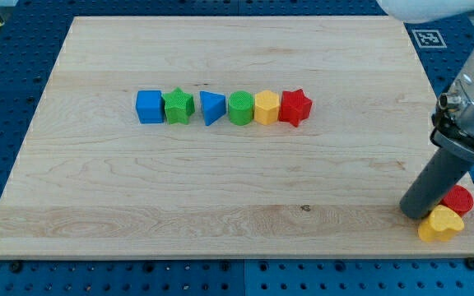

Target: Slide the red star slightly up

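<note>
Red star (295,108) ends the six-block row in the counter's (220,181) upper half, touching a yellow block (267,108). My tip (412,214) — the tool, nothing to clench — sits at the bottom-right corner beside red (459,200) and yellow (440,224) blocks, very close.

I count eight blocks on the table (97,214). Two are blue: a cube (149,107) and a triangle (211,108). Two are green: a star (178,106) and a cylinder (240,108). Two are yellow: a hexagon (266,108) and a heart (441,224). Two are red: a star (295,108) and a cylinder (459,200).
</note>
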